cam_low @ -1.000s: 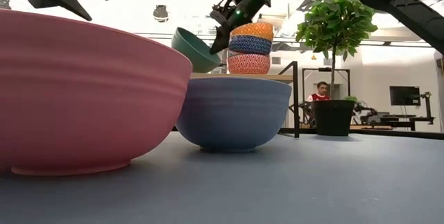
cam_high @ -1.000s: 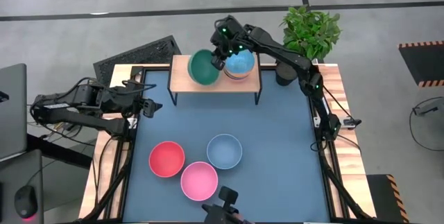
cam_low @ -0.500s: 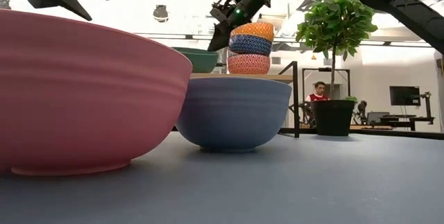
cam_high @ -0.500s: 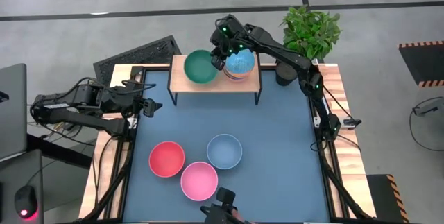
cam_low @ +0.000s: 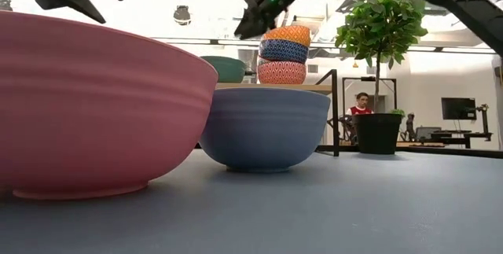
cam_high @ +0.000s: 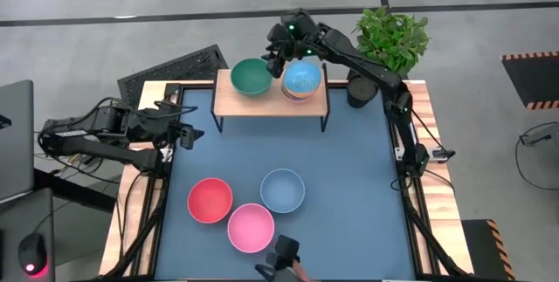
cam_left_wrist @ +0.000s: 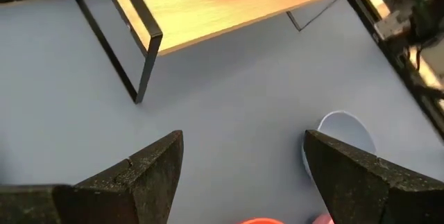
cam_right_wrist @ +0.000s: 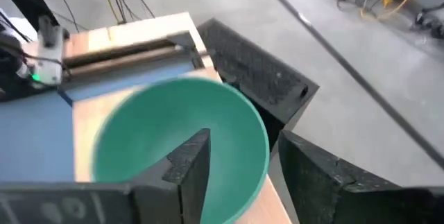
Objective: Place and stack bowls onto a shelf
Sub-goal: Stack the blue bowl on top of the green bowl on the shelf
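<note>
The green bowl point(cam_high: 251, 77) sits upright on its base on the left part of the shelf point(cam_high: 229, 100). Next to it on the shelf stands a stack of small patterned bowls point(cam_low: 284, 53), with the bright blue one point(cam_high: 302, 79) on top. My right gripper point(cam_high: 276, 60) hangs open just above the green bowl's rim point(cam_right_wrist: 180, 141), clear of it. The red point(cam_high: 210, 200), pink point(cam_high: 251, 227) and grey-blue point(cam_high: 282, 189) bowls rest on the blue table near its front edge. My left gripper point(cam_high: 179, 132) waits open over the table's left side.
A plant point(cam_high: 391, 37) in a black pot stands at the far right corner, beside the shelf. A black mat point(cam_high: 175, 68) lies beyond the far left corner. A person point(cam_low: 361, 103) sits in the room behind.
My right gripper has opened and let go of the green bowl, then risen and drawn back toward the far edge. The bowl, which was tilted in the hold above the shelf, now sits level on the shelf's left part.
</note>
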You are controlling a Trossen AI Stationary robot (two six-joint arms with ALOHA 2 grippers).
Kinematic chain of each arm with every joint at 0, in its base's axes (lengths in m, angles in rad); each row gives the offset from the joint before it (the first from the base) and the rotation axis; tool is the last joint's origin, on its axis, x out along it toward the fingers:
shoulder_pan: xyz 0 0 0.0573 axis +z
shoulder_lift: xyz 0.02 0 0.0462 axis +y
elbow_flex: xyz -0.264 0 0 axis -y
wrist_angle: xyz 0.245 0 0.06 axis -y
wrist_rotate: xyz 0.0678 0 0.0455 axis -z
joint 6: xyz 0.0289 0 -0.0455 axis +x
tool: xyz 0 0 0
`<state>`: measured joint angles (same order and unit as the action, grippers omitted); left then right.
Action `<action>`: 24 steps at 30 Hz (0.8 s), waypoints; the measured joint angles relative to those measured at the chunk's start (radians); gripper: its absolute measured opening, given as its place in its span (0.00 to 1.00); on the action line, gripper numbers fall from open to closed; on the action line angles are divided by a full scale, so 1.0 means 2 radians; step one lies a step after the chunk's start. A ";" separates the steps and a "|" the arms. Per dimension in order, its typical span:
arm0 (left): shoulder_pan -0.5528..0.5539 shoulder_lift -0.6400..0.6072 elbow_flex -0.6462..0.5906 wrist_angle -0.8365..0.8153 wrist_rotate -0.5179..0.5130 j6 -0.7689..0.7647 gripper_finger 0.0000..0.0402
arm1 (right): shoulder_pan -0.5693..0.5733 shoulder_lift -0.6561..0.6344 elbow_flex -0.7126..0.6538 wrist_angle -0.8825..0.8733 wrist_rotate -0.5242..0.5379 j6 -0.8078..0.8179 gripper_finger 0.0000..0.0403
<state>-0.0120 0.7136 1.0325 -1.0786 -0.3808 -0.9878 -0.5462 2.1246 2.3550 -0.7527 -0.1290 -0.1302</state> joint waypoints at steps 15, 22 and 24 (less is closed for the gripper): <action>0.000 0.000 0.000 -0.018 0.078 0.139 0.71 | 0.165 -0.080 -0.007 -0.246 -0.002 0.040 0.47; 0.000 0.000 0.000 -0.022 0.078 0.175 0.71 | 0.254 -0.014 -0.035 -0.306 0.002 0.059 0.47; 0.000 0.000 0.000 -0.026 0.078 0.185 0.71 | 0.268 0.008 -0.037 -0.292 -0.002 0.050 0.47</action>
<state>-0.0120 0.7136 1.0325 -1.1306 -0.2256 -0.6171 -0.0111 2.1411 2.2814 -1.3366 -0.1333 -0.0293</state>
